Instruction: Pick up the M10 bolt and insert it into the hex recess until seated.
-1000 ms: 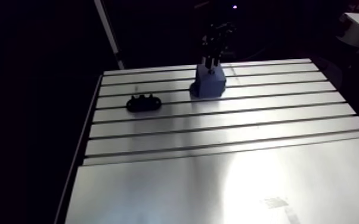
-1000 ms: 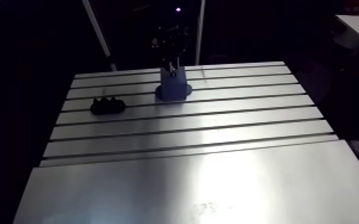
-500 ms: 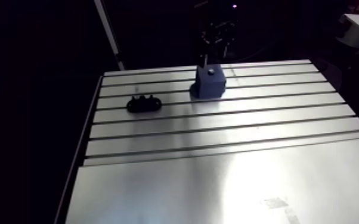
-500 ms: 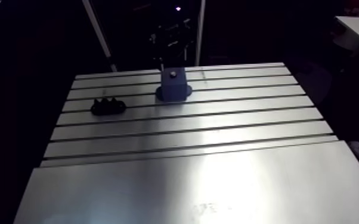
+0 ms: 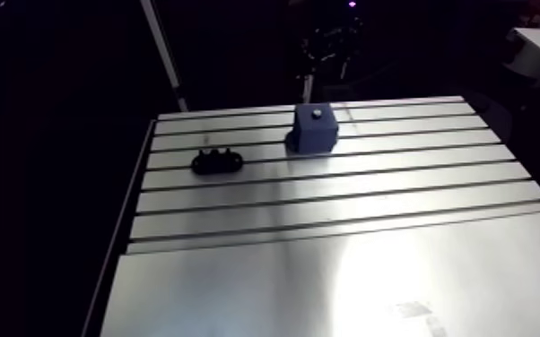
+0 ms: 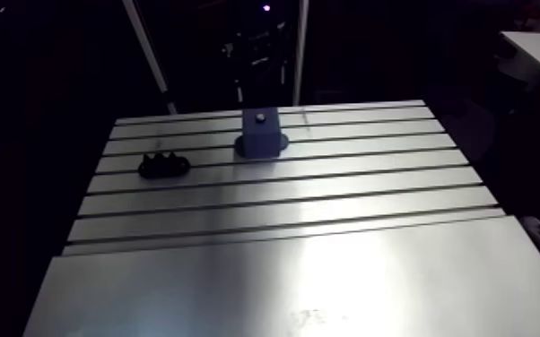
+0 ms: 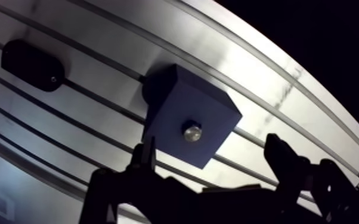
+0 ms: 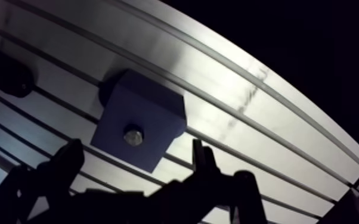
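arm view
- bench [image 5: 327, 269]: slotted aluminium; slots run from left edge to right edge.
- blue block [image 5: 314, 134]: upright near the far edge, about midway along it, base across a slot.
- m10 bolt [image 5: 315, 114]: small pale spot in the middle of the block's top face.
- black holder [image 5: 217, 161]: low oval with small bumps on top, toward the left edge, well apart from the block; too dark to tell its contents.
- jaws: dim, above the far edge behind the block; state unreadable here.

wrist view
- blue block: under the jaws, partly between them.
- m10 bolt: round metal head set in the recess at the centre of the top face; only the head shows.
- jaws: wide apart, holding nothing, clear of block and bolt.
- black holder: beside the block, not touching.
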